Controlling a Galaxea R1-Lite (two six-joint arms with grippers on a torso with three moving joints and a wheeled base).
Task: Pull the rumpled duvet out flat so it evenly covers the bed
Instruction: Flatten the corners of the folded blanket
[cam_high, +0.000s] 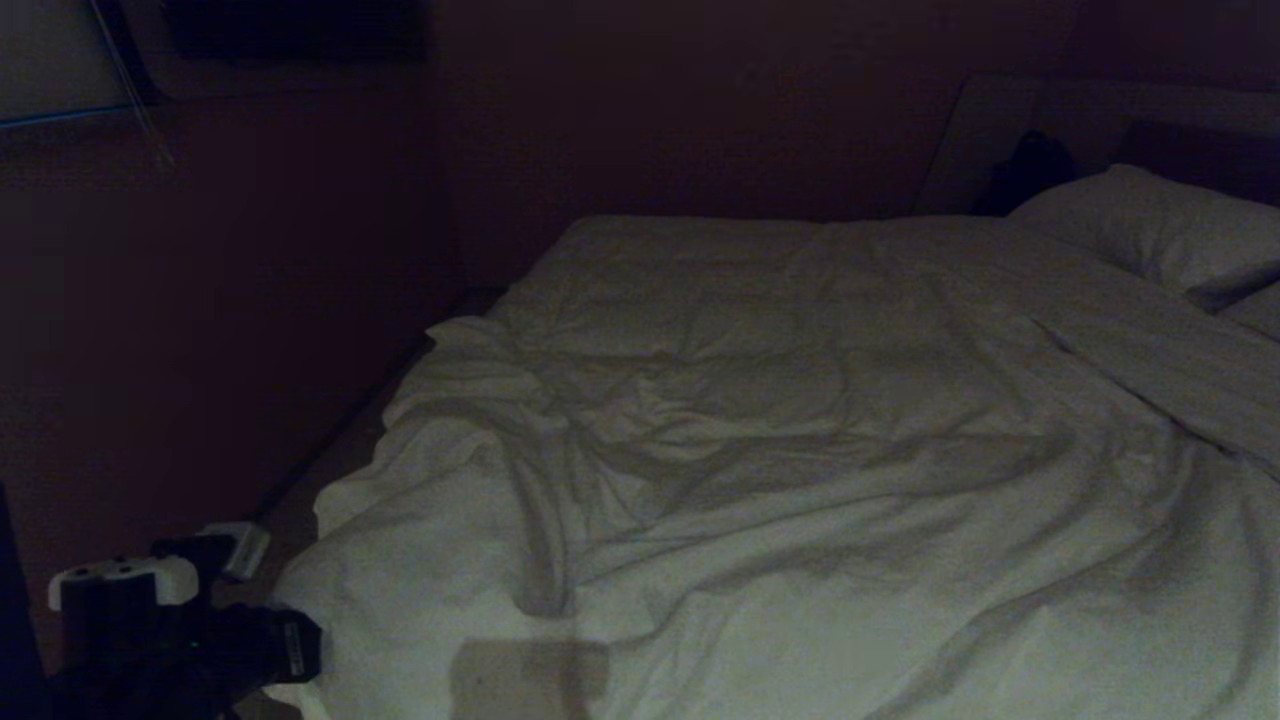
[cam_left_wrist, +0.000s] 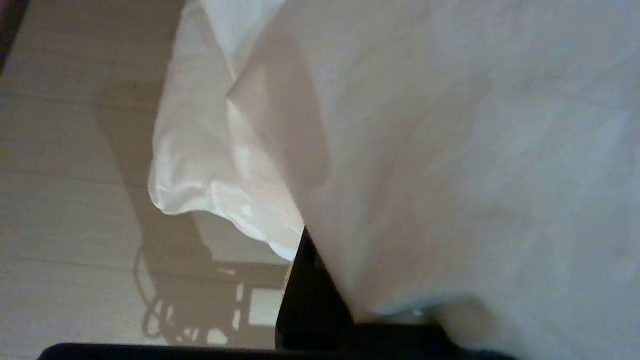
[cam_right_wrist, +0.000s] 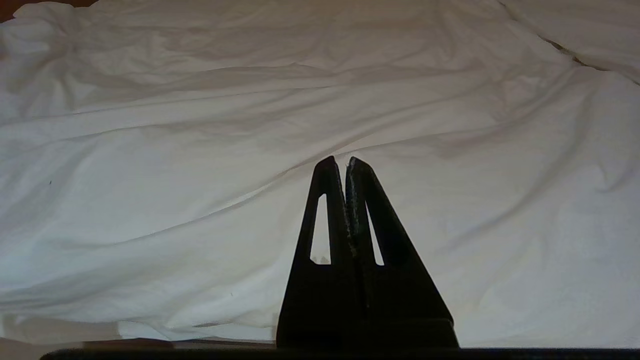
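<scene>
Left gripper (cam_left_wrist: 320, 300), closed on the duvet (cam_high: 760, 480) at its near-left corner, seemingly mid-pull; next, draw it leftward, flattening wrinkles; right gripper (cam_right_wrist: 346, 162) closed, empty.

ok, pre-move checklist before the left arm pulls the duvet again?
1. Left gripper shut on duvet corner: ok, cloth drapes over the fingers.
2. Right gripper shut, holding nothing, above the duvet: ok.
3. Duvet flat: not ok, creases run across the middle.
4. Near left corner hangs off the bed toward the floor: not ok.
5. Pillow uncovered at the head end: ok.
6. Far edge lined up: cannot tell.
</scene>
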